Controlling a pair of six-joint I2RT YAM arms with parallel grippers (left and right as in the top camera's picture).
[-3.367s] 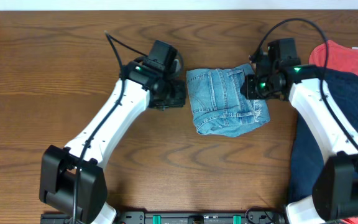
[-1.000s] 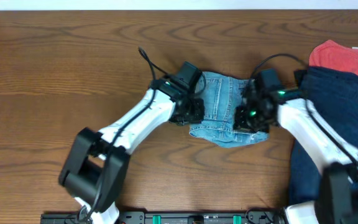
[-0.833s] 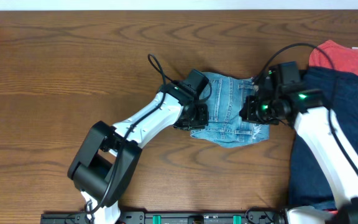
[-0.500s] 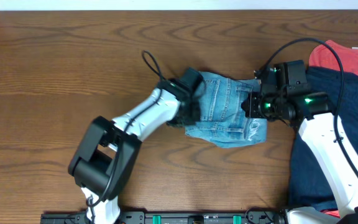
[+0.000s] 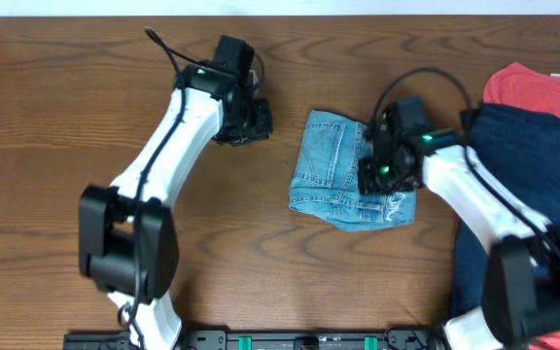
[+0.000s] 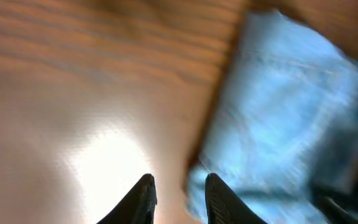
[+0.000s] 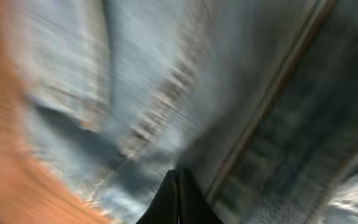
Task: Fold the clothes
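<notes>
1. The folded jeans (image 5: 338,170) lie just right of centre in the overhead view. Bare table (image 5: 66,146) spreads wide to the left and along the bottom. The right side is crowded with cloth.
2. There is one pair of jeans, two grippers and two other garments. A red garment (image 5: 542,86) sits at the upper right, and a dark navy garment (image 5: 523,194) runs from it down the right edge.
3. The left gripper (image 5: 251,122) hovers over bare wood up and left of the jeans, apart from them. In the left wrist view its fingers (image 6: 145,199) stand narrowly apart and hold nothing.
4. The right gripper (image 5: 375,177) sits on the jeans' right part. The right wrist view shows its fingers (image 7: 178,196) pressed together over blurred denim. Whether they pinch any cloth cannot be told.
5. Only the overhead view shows the side garments.
</notes>
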